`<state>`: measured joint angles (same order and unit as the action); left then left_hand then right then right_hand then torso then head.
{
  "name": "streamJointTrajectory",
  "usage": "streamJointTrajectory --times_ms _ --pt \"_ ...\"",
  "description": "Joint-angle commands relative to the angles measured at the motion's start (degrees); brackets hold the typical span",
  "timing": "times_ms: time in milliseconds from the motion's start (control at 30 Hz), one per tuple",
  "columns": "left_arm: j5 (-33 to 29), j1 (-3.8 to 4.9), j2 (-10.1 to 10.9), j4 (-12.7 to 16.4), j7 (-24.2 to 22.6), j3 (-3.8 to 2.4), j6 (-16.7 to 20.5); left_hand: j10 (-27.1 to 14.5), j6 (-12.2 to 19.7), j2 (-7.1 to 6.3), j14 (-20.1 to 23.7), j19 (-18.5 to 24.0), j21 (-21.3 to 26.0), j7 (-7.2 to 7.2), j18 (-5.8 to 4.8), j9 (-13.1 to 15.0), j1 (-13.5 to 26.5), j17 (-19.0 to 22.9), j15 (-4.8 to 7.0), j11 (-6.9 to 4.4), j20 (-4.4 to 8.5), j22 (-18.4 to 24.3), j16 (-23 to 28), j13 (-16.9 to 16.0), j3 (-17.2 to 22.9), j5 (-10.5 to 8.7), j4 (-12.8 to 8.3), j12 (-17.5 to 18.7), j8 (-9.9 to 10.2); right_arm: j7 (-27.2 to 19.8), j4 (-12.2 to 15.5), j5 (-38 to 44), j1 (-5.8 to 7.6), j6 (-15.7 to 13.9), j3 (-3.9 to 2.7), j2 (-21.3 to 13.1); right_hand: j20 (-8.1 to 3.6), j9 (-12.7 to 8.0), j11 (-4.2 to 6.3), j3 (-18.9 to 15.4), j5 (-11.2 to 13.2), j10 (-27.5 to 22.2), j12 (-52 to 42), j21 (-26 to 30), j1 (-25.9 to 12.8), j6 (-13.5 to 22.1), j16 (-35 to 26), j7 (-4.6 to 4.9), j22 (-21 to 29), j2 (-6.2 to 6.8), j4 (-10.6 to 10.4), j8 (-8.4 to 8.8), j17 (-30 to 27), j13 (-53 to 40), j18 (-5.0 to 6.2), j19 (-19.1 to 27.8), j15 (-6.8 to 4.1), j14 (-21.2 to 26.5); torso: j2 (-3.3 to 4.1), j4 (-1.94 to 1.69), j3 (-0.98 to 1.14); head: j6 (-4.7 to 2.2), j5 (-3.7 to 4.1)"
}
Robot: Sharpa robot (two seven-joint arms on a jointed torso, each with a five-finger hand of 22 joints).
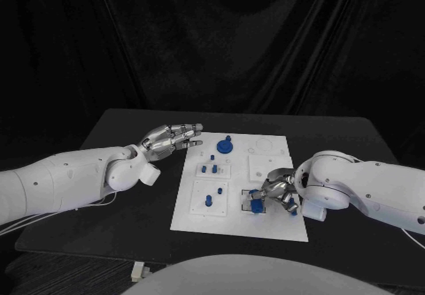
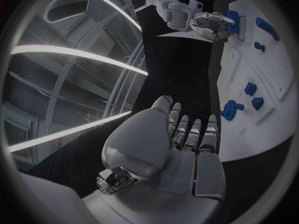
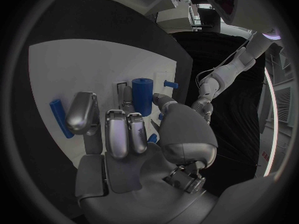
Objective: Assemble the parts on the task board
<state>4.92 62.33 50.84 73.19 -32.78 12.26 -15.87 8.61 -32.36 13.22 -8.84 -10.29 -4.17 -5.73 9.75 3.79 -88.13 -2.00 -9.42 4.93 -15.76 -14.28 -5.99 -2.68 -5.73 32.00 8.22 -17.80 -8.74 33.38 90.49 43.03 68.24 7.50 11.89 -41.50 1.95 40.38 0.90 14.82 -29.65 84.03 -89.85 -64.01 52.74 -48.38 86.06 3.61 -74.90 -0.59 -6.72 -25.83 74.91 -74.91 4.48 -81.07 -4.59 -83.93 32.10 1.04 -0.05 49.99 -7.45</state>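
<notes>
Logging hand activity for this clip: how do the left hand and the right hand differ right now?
The left hand hovers beside the task board's far left edge with fingers extended, holding nothing; the right hand is down over the board's near right part. The right hand's fingers curl around a blue part, while the left hand touches no part. Both are silver hands on white arms.
</notes>
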Motion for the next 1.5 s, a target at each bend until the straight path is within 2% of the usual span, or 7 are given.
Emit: streamJointTrajectory --times_ms 33,133,267,400,667,900,1500 --pt "-0.3 -0.11 -0.1 0.0 -0.6 -0.05 -0.9 0.4 0.0 0.01 -0.3 -0.2 -0.4 -0.28 0.64 -0.1 -0.1 -0.1 0.0 0.11 -0.17 0.0 -0.4 -0.1 0.3 0.3 0.0 -0.2 -0.2 0.8 -0.1 0.2 -0.2 0.5 0.01 0.1 0.24 -0.4 -0.45 0.7 2.1 6.0 -0.1 0.4 -0.6 0.3 -0.4 0.24 -7.9 -0.25 0.1 0.46 7.9 -15.1 0.88 0.3 0.5 -4.3 -0.01 0.02 0.0 0.01 -0.03" --pt "-0.3 -0.15 -0.2 0.0 -0.6 -0.05 -1.0 0.4 0.0 0.02 -0.4 -0.2 -0.4 -0.28 0.63 -0.1 -0.1 -0.1 -0.04 0.11 -0.18 0.0 -0.4 -0.1 0.3 0.31 0.0 -0.2 -0.3 0.5 -0.2 0.2 -0.23 0.3 0.01 0.2 0.37 -1.1 -0.58 -0.4 4.9 6.0 -0.1 0.8 -1.7 0.2 -0.5 0.37 -7.8 -0.68 -1.8 0.87 7.8 -15.1 0.94 0.4 0.62 -4.3 0.0 0.0 0.01 0.01 -0.16" --pt "-0.3 -0.18 -0.2 -0.1 -0.5 -0.05 -1.0 0.4 0.1 0.03 -0.6 -0.3 -0.4 -0.29 0.62 -0.1 -0.1 -0.1 -0.19 0.1 -0.22 0.0 -0.6 -0.1 0.5 0.32 0.0 -0.2 -0.2 0.2 -0.2 0.2 -0.25 -0.1 0.01 0.3 0.4 -1.3 -0.6 -0.7 5.7 6.0 -0.1 0.9 -1.9 0.2 -0.5 0.39 -7.8 -0.8 -2.3 1.0 7.7 -15.1 0.97 0.5 0.64 -4.3 -0.01 0.0 0.0 0.01 -0.2" --pt "-0.3 -0.22 -0.3 -0.1 -0.5 -0.05 -1.1 0.5 0.1 0.03 -0.7 -0.3 -0.4 -0.29 0.61 -0.1 -0.1 -0.1 -0.24 0.1 -0.24 0.0 -0.7 -0.1 0.5 0.32 0.0 -0.2 -0.2 0.0 -0.2 0.2 -0.27 -0.3 0.01 0.3 0.49 -1.9 -0.71 -1.6 7.9 6.0 -0.1 1.4 -2.3 0.4 -0.7 0.51 -7.7 -0.77 -3.4 1.38 7.4 -15.1 1.03 0.6 0.74 -4.2 0.0 0.0 -0.01 0.01 -0.03" --pt "-0.3 -0.3 -0.3 -0.2 -0.4 -0.05 -1.1 0.5 0.1 0.03 -0.7 -0.3 -0.4 -0.29 0.61 -0.1 -0.1 -0.1 -0.24 0.1 -0.24 0.0 -0.7 -0.1 0.5 0.32 0.0 -0.2 -0.2 -0.1 -0.2 0.2 -0.3 -0.7 0.01 0.3 0.54 -2.2 -0.76 -2.2 9.3 6.0 -0.1 1.7 -2.2 0.4 -0.9 0.55 -7.6 -0.61 -3.7 1.47 7.1 -15.1 1.09 0.7 0.79 -4.1 -0.01 -0.01 -0.01 0.01 0.01" --pt "-0.3 -0.36 -0.4 -0.2 -0.3 -0.06 -1.2 0.5 0.0 0.05 -0.8 -0.4 -0.4 -0.29 0.59 -0.1 0.0 -0.1 -0.36 0.09 -0.29 0.0 -0.8 0.0 0.6 0.33 0.0 -0.2 -0.2 -0.2 -0.4 0.2 -0.3 -0.9 0.01 0.4 0.6 -2.8 -0.79 -3.6 12.6 6.0 -0.1 1.9 -2.1 0.3 -0.9 0.58 -7.6 -0.45 -4.7 1.48 7.1 -15.1 1.12 0.8 0.83 -4.1 -0.03 0.02 0.01 0.01 -0.11" --pt "-0.3 -0.42 -0.4 -0.2 -0.2 -0.06 -1.3 0.5 0.0 0.05 -0.8 -0.4 -0.4 -0.29 0.59 -0.1 0.0 -0.1 -0.36 0.09 -0.29 0.0 -0.8 0.0 0.6 0.33 0.0 -0.2 -0.2 -0.4 -0.9 0.2 -0.31 -1.4 0.0 0.8 0.68 -3.4 -0.89 -6.5 18.2 6.0 -0.1 2.0 -2.7 0.7 -0.8 0.69 -7.6 -0.68 -7.0 1.23 7.1 -15.1 1.11 0.7 0.91 -4.1 -0.02 0.0 -0.02 0.01 -0.46"
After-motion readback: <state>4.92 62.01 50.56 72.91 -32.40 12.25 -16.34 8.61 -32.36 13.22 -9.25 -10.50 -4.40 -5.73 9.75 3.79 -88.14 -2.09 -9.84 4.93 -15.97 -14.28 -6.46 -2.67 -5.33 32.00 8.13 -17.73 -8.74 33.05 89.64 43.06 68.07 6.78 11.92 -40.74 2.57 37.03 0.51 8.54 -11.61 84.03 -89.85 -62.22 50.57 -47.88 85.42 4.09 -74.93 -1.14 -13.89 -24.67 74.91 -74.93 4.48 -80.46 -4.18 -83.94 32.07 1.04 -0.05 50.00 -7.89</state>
